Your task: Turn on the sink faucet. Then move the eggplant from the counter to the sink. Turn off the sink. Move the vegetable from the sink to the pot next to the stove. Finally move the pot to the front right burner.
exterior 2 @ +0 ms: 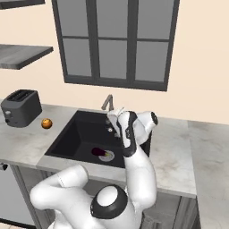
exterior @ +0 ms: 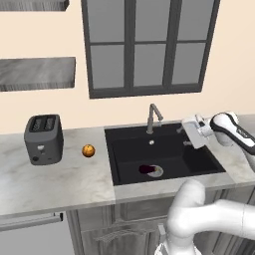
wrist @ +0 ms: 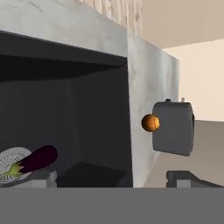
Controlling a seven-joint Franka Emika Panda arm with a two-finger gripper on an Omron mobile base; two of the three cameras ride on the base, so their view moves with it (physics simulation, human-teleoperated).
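Observation:
The dark purple eggplant lies on the floor of the black sink, partly over the round silver drain. The grey sink faucet stands at the basin's back edge, and I see no water running from it. My gripper hovers open over the right rear part of the basin, just right of the faucet. It points sideways across the sink with nothing between its fingers. The marbled counter surrounds the sink.
A small round orange fruit sits on the counter left of the sink. Beyond it stands a dark grey toaster. A window is behind the faucet, with shelves on the wall at upper left.

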